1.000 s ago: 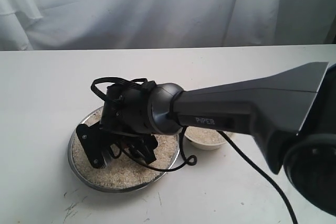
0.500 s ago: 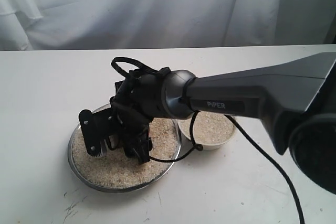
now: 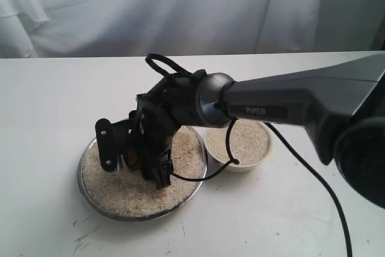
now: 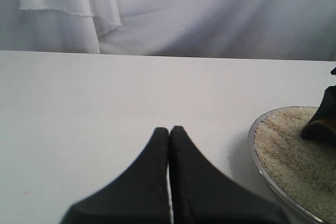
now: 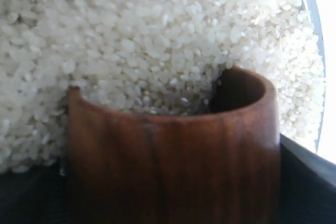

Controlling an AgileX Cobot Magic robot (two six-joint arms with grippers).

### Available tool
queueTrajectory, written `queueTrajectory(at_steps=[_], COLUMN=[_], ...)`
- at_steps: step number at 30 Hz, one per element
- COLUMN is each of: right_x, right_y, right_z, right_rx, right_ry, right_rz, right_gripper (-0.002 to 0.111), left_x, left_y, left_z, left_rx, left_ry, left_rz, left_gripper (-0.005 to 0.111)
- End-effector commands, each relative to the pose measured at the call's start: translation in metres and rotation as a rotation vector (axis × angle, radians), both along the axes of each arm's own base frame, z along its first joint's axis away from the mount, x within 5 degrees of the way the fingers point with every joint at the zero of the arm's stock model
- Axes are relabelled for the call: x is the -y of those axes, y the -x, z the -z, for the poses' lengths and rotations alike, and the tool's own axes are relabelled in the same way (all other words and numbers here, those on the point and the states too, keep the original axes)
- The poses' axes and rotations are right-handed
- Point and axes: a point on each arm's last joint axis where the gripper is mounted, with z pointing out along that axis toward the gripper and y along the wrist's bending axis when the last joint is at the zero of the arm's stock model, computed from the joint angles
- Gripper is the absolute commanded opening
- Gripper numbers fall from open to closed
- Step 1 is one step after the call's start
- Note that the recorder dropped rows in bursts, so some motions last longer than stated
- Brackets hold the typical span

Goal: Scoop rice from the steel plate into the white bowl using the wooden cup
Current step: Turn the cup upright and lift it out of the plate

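1. The right gripper (image 3: 133, 164) hangs over the steel plate (image 3: 139, 216), lower left of centre in the exterior view, its fingers pinching the wooden cup (image 5: 173, 156).
2. The cup's mouth dips into the rice (image 5: 157, 35), with grains inside its lip.
3. The white bowl (image 3: 238, 164), also holding rice, sits just right of the plate.
4. The left gripper (image 4: 169, 148) is above the table (image 4: 79, 103), fingers pressed together.

Base of wooden cup (image 5: 173, 156) cut off at bottom edge of right wrist view; in exterior view it's nearly hidden behind right gripper (image 3: 134, 170). The steel plate (image 4: 251, 142) runs off lower right corner of left wrist view.
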Motion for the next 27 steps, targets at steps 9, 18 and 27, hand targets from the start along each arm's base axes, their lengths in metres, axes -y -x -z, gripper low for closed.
queueTrajectory(at_steps=[9, 18, 27], right_x=[0.009, 0.017, 0.025], right_y=[-0.008, -0.018, -0.026], right_z=[0.007, 0.006, 0.004], right_rx=[-0.142, -0.217, -0.310], right_ry=[-0.057, -0.120, -0.192], right_rz=[0.061, 0.081, 0.112], right_gripper=[0.000, 0.000, 0.000], left_x=[0.000, 0.000, 0.000], left_y=[0.000, 0.000, 0.000], left_z=[0.001, 0.001, 0.001], left_rx=[0.007, 0.007, 0.007], left_ry=[0.000, 0.001, -0.001], left_rz=[0.002, 0.001, 0.002], left_gripper=[0.000, 0.000, 0.000])
